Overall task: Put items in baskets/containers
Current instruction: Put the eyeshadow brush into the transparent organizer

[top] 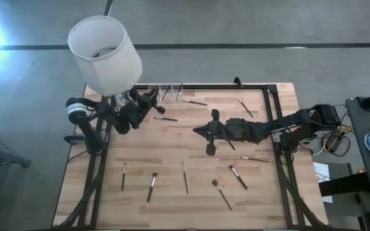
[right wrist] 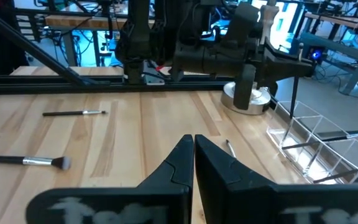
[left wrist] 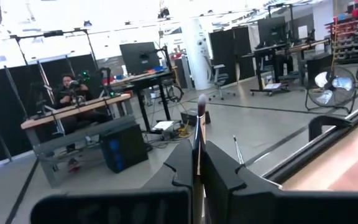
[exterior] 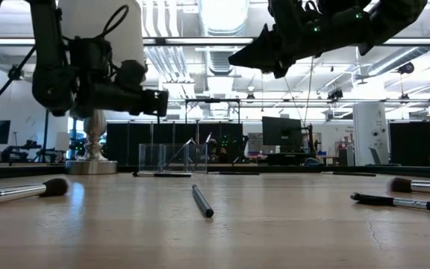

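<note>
My left gripper (top: 154, 101) is near the table's far left, just left of the clear compartment holder (top: 170, 92). It is shut on a thin makeup brush (left wrist: 199, 127). The holder has a few brushes (exterior: 192, 146) leaning in it. My right gripper (top: 199, 130) hangs shut over the table's middle with nothing in it. Several more brushes lie flat on the wood: one (top: 165, 118) by the left arm, one (top: 194, 102) near the holder, and others along the near side (top: 152, 186). My left gripper pinches the brush's handle (left wrist: 197, 142) between its two fingers. The fingers are about level and come from the table's left. The brush stands roughly upright across them, bristle tip (left wrist: 201, 102) up. Its lower end (right wrist: 293, 90) hangs clear above the holder (right wrist: 312, 140).
A tall lamp with a white shade (top: 105, 54) stands at the far left corner, its metal base (right wrist: 247, 96) right behind the left arm. A black frame (top: 272, 115) edges the wooden tabletop. Bare wood lies between the scattered brushes at the middle and near edge.
</note>
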You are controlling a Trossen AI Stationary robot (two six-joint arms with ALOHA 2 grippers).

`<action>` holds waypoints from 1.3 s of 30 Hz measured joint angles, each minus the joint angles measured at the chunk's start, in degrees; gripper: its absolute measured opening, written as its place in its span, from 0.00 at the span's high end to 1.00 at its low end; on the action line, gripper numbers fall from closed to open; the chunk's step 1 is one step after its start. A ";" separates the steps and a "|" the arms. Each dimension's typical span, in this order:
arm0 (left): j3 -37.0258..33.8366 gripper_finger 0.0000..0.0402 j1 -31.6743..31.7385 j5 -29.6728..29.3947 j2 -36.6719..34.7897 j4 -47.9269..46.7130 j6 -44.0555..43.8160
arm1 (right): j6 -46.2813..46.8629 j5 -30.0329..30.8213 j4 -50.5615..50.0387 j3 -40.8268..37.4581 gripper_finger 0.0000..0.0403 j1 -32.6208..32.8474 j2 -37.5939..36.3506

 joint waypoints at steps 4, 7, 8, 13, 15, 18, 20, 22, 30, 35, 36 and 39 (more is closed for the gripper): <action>0.85 0.97 0.61 -2.01 0.09 -0.02 1.02 | 0.00 0.02 0.00 0.00 0.98 0.00 0.00; 1.19 0.97 1.55 -2.21 0.09 -0.02 1.05 | 0.00 0.00 -0.02 0.00 0.98 0.09 0.00; 1.19 0.97 1.92 -2.50 0.09 -0.04 1.05 | 0.01 0.02 -0.02 0.01 0.98 0.09 0.00; 1.23 0.97 3.72 -2.77 0.09 -0.63 0.26 | 0.00 0.02 -0.04 0.00 0.98 0.09 0.00; 1.25 0.97 4.21 -2.50 0.09 -1.35 -0.78 | 0.00 0.01 -0.05 0.00 0.98 0.07 0.01; 1.39 0.97 4.86 -0.45 0.11 -3.00 -3.05 | 0.00 0.01 -0.07 0.00 0.98 0.09 0.02; 1.87 0.97 5.26 -0.13 0.11 -4.14 -3.77 | 0.00 0.02 -0.06 0.01 0.98 0.08 0.02; 2.36 0.97 5.73 -0.08 0.11 -5.32 -4.00 | 0.00 0.00 -0.06 0.00 0.98 0.09 0.03; 5.20 0.97 6.47 0.65 3.84 -6.17 -5.70 | 0.00 -0.02 -0.08 0.01 0.98 0.09 0.09; 7.30 0.97 6.46 0.66 7.48 -6.22 -6.22 | -0.22 -0.04 -0.20 0.00 0.98 0.27 0.09; 7.60 0.97 6.45 0.70 7.97 -6.19 -6.54 | -0.26 -0.04 -0.22 0.01 0.98 0.33 0.09; 8.46 0.97 6.45 1.08 8.77 -6.08 -7.25 | -0.42 -0.09 -0.24 0.00 0.98 0.35 0.09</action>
